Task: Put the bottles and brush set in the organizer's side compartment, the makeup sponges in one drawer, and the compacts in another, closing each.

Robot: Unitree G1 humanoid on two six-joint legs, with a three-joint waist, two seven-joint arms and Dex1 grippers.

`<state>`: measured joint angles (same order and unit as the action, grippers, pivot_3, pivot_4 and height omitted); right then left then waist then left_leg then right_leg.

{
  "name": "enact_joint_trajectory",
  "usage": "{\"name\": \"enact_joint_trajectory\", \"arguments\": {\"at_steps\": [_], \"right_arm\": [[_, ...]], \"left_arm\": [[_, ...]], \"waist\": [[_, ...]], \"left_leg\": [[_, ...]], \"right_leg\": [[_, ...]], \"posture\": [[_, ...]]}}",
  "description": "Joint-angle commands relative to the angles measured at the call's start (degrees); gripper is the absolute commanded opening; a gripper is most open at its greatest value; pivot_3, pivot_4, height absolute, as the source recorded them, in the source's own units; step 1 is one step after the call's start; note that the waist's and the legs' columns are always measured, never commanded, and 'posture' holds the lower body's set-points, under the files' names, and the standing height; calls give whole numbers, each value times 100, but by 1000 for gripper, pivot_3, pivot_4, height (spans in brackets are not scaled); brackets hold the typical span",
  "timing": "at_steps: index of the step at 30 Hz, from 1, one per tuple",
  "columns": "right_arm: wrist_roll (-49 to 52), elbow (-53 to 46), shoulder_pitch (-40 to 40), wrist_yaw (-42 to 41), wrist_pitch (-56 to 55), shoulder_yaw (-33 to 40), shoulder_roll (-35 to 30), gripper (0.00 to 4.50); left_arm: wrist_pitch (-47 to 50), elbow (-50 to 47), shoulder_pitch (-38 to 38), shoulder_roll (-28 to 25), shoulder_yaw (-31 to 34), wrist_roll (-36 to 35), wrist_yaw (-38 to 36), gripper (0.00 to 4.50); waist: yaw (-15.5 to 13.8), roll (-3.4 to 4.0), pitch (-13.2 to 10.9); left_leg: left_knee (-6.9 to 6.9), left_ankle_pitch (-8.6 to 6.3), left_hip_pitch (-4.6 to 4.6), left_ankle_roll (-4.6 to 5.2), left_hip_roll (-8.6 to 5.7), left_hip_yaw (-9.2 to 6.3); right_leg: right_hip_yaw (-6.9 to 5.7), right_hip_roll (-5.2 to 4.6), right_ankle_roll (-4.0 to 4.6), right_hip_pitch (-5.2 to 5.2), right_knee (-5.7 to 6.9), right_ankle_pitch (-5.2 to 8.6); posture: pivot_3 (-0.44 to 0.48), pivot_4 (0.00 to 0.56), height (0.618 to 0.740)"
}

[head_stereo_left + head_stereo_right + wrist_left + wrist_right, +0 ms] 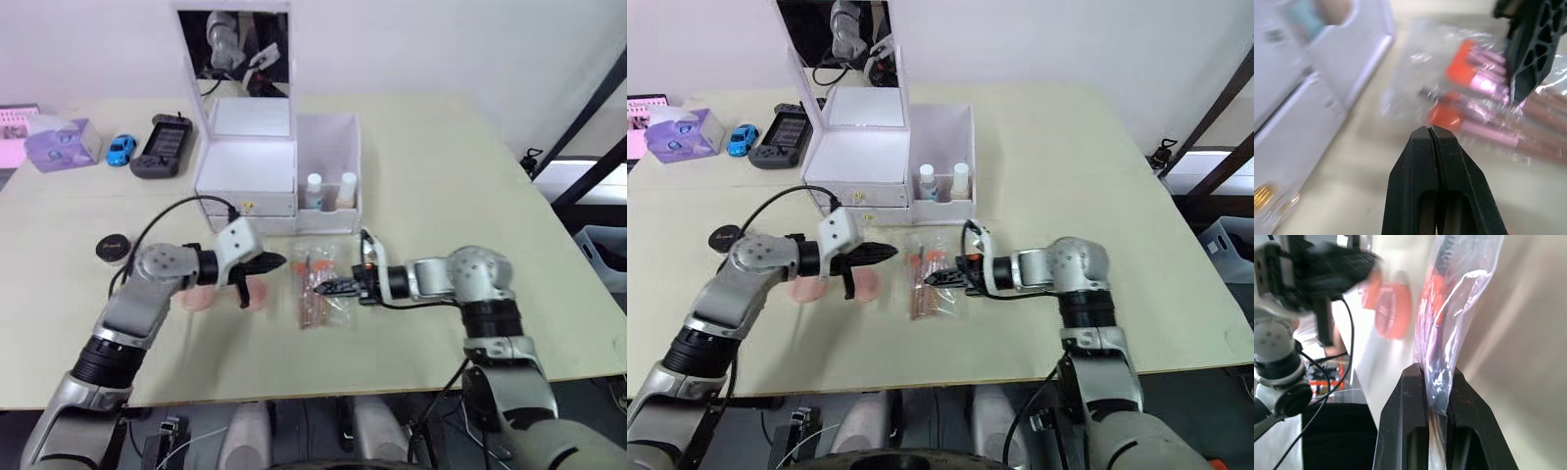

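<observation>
The clear pouch holding the brush set lies flat on the table in front of the organizer. My right gripper is shut on the pouch's right edge; the right wrist view shows the film pinched between its fingers. Both bottles stand upright in the side compartment. Two pink makeup sponges lie left of the pouch. My left gripper is shut and empty, hovering just above the right sponge and pointing at the pouch. One black compact sits at the far left.
Both organizer drawers look pushed in. Behind on the left are a pale purple box, a blue toy car and a black controller. A black cable arcs over my left arm.
</observation>
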<state>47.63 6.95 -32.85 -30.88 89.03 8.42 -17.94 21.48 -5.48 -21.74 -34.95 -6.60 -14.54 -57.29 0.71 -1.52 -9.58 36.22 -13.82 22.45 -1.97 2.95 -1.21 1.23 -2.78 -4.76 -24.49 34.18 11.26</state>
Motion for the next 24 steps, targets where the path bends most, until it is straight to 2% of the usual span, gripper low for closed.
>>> {"name": "enact_joint_trajectory", "arguments": {"at_steps": [1,5,7,9,11,15,17,20,24], "right_arm": [[492,-1479,197,-50,-431,685,-88,25],[673,-2868,297,-651,-1412,762,-627,25],[549,-3206,202,-1091,-2254,778,-847,25],[1129,-3046,-308,-1515,-2323,1077,-1113,25],[1311,-2636,-873,-1821,-2415,1103,-1386,25],[237,-1593,-1950,-2848,-3555,233,-2009,25],[-124,-826,-2523,-3181,-4108,-19,-1966,25],[-1188,305,-3096,-3858,-5624,-677,-1873,25],[-2386,2487,-3941,-4364,-7836,-1174,-1434,25]], "left_arm": [[257,-359,-67,189,458,-689,19,0],[514,-514,-118,225,776,-1238,-41,0],[667,-581,-150,192,942,-1499,-41,0],[863,-689,-132,156,1165,-1833,-52,0],[964,-753,-105,145,1310,-2009,17,0],[1049,-912,3,147,1497,-2193,216,0],[1080,-1021,79,195,1564,-2264,362,0],[1079,-1182,221,229,1592,-2290,524,0],[1030,-1353,415,296,1646,-2290,776,0]], "waist": [[6,10,-7],[41,18,-12],[51,18,-13],[70,27,-19],[73,33,-26],[48,32,-26],[49,33,-27],[52,32,-29],[91,31,-30]], "left_leg": [[0,0,6,0,0,0],[-4,0,-1,0,1,-1],[-8,0,-7,0,3,-3],[-7,0,-9,0,3,-4],[-3,0,-8,0,2,-2],[-7,0,-8,0,2,0],[-10,0,-6,0,2,6],[-11,0,-2,0,2,14],[-11,-1,-3,0,2,18]], "right_leg": [[0,0,-2,-5,0,1],[2,6,-10,-8,3,6],[2,10,-9,-8,4,6],[2,12,-8,-8,4,6],[6,11,-5,-8,3,4],[7,10,-3,-7,-6,4],[9,8,-3,-10,-10,4],[17,8,-1,-15,-10,3],[19,9,1,-16,-8,0]], "posture": [[0,150,740],[0,150,740],[0,150,740],[0,150,740],[0,150,740],[0,150,740],[0,150,740],[0,150,740],[0,150,740]]}}
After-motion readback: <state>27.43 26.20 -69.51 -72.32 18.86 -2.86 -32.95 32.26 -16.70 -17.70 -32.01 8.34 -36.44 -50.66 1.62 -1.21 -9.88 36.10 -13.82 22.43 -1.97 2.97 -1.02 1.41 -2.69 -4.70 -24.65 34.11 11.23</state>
